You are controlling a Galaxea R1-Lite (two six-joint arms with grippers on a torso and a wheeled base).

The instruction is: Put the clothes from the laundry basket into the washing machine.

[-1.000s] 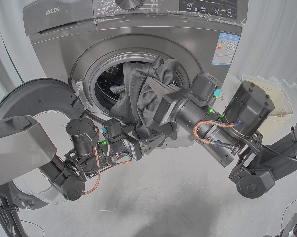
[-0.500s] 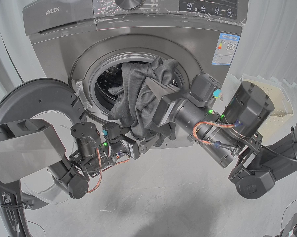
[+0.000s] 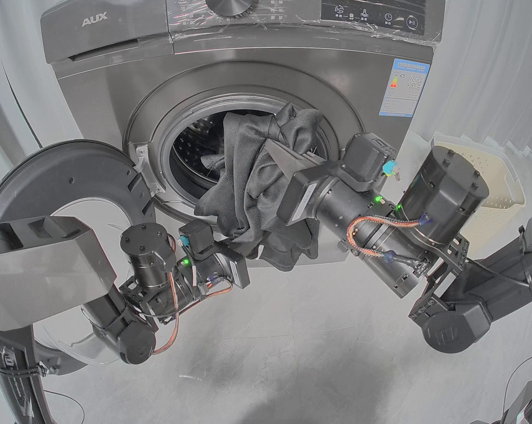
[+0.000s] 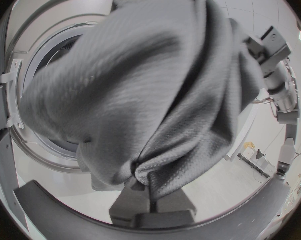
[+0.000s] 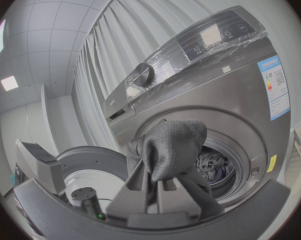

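Left gripper and right gripper both clamped on dark garment, hanging at washing machine mouth, mostly outside drum. Other clothes already inside. Laundry basket contents unclear.

Black garment fills most of drum opening; left part free; door open leftward.

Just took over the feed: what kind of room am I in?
Probably a lab staged as a laundry corner: a front-loading washing machine, a cream laundry basket beside it, white curtains behind, and a panelled ceiling.
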